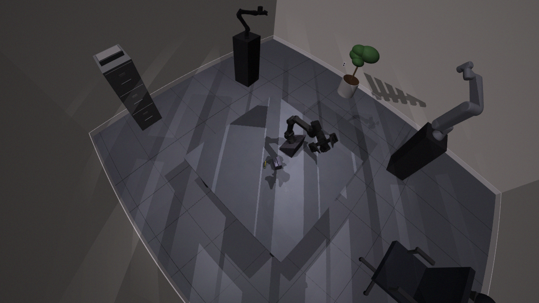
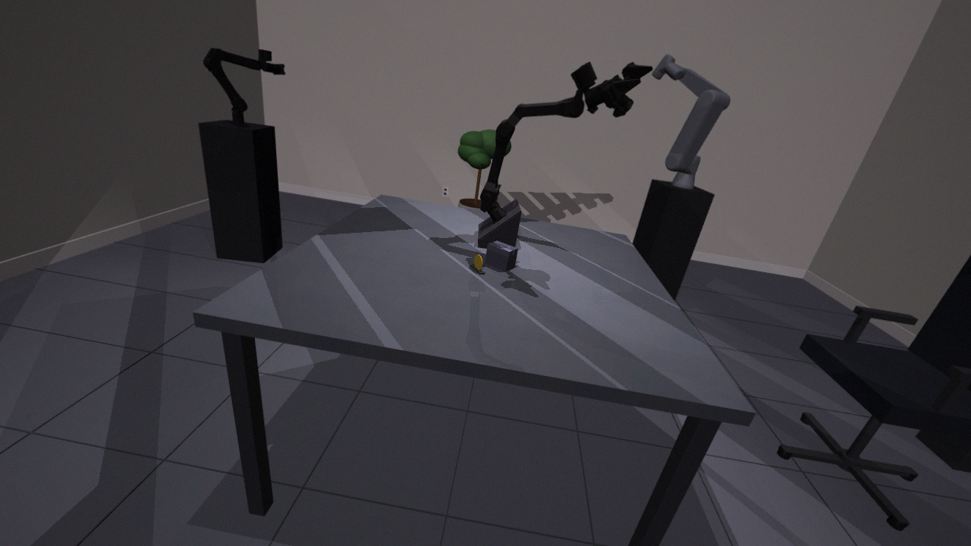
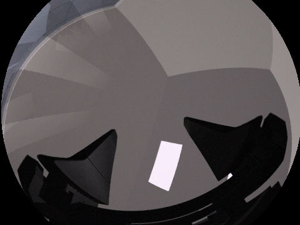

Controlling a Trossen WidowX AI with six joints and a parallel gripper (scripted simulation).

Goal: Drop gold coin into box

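Arm (image 2: 536, 108) up high over the table (image 2: 380, 318), reaching right toward the grey arm, well apart from the task items. Gripper (image 2: 634, 71) spread wide, nothing btwn the fingers; in wrist view both fingers show as dark wedges w/ only wall and a bright white rectangle (image 3: 166, 165) in the gap, pointing up and away from the table top. Coin (image 2: 479, 261) on edge, upright, in its holder (image 2: 480, 270) near table centre; the holder is barely visible, a thin dark-green strip under the coin. Grey box (image 2: 502, 255) just beside the coin on the side nearer the arm base (image 2: 498, 227); can't tell if they touch. Slot not resolvable at this size. In top view coin (image 1: 265, 163) is a tiny yellow sliver, box (image 1: 277, 162) next to it, gripper (image 1: 323, 144) off to the other side of the base, apart from both. Bkgd: two other arms on black pedestals, one black (image 2: 239, 189) and one grey (image 2: 672, 230), filing cabinet (image 1: 126, 86), potted plant (image 1: 356, 69), office chair (image 2: 896, 387).
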